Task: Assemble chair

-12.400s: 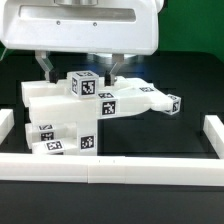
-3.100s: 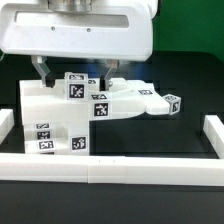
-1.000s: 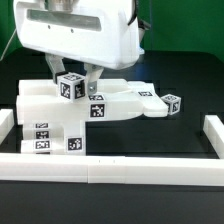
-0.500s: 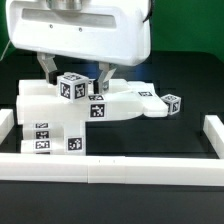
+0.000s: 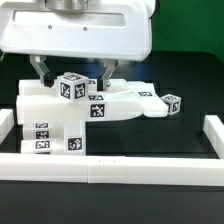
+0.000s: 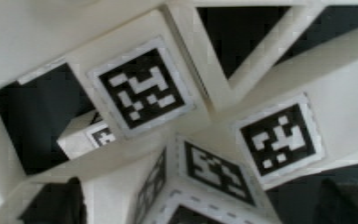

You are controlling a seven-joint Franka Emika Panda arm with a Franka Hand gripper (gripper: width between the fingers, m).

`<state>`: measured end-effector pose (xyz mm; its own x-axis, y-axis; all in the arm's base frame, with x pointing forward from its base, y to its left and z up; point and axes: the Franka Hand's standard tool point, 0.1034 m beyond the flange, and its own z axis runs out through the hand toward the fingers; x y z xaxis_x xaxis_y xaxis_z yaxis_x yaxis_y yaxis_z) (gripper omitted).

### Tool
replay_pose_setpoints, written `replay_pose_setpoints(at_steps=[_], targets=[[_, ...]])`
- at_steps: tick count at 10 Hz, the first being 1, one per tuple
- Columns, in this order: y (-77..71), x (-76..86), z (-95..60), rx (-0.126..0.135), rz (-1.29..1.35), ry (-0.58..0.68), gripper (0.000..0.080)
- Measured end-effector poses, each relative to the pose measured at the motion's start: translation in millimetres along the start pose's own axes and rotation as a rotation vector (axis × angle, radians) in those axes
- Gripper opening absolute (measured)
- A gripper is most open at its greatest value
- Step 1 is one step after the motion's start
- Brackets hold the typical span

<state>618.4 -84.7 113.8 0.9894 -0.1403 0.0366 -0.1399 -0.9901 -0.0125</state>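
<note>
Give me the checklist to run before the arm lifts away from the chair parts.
1. Gripper open: ok, the jaws stand wide apart.
2. Fingers clear of the tagged cube: ok, the exterior view shows a gap on each side.
3. Tagged cube resting on the chair assembly: ok, it sits on top; whether it is fully seated, cannot tell.
4. Small cube at the exterior view's right end of the assembly, joined or loose: cannot tell.
5. Wrist view usable for alignment: ok, readable tag markers fill it at close range.
</note>
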Motion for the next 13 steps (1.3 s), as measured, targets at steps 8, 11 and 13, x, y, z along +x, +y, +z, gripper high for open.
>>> replay_pose_setpoints(at_steps=[8,11,13], targets=[[8.5,-0.5,-0.1,-0.022,-0.47,-0.01,0.0649],[13.7,-0.9,0.0,-0.038,-0.667,-0.021,0.0649],[15.8,-0.8,-0.1,-0.041,-0.712,-0.023,0.0637]])
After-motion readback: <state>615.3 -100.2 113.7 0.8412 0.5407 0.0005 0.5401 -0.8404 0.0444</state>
